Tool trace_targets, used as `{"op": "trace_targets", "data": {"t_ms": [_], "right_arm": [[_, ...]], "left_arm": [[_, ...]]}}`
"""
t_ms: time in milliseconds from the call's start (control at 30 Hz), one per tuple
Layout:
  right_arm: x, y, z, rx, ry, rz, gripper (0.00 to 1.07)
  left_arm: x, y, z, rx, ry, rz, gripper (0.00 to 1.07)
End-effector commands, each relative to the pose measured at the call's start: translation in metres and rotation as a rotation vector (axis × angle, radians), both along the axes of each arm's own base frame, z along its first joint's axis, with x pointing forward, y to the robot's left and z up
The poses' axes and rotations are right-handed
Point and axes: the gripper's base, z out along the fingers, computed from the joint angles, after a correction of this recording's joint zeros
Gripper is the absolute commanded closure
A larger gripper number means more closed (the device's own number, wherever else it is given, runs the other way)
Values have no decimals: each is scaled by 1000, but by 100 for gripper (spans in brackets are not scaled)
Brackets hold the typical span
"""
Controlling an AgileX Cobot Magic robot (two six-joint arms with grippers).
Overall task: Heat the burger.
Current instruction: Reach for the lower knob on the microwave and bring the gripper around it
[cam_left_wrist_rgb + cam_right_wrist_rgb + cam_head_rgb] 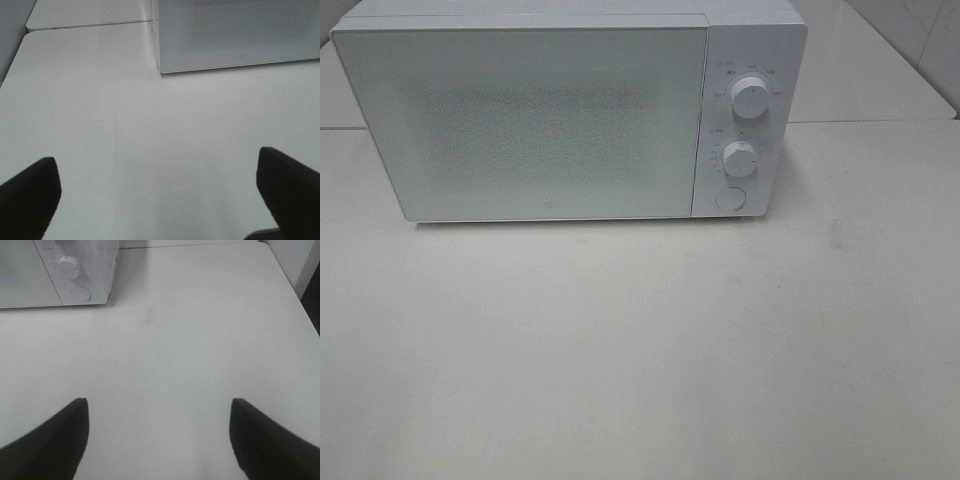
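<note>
Wrist views alone show left tool [156, 155], wide open, and right tool [159, 400], part open; high view alone shows upper dial [750, 97] of the microwave [550, 120]

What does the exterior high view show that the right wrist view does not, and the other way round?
Only the exterior high view shows the whole microwave, with its full closed door and the upper knob. Only the right wrist view shows the right claw, open and holding nothing, with its dark fingers at the picture's edge. Both views show the lower knob, the round button under it, and the white table.
</note>
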Motion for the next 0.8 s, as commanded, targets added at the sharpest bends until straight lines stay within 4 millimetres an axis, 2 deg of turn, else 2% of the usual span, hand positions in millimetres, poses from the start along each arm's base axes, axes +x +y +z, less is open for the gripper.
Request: {"op": "trace_targets", "data": {"t_ms": [33,633,800], "right_arm": [[-2,0,0,-2,-21,-5,32],[-2,0,0,-1,-23,-5,32],[-1,3,12,32,-102,18,32]], "left_arm": [[-3,0,0,-7,-36,5,6],[-3,0,0,-7,-36,5,6],[-3,0,0,-7,-36,5,6]]}}
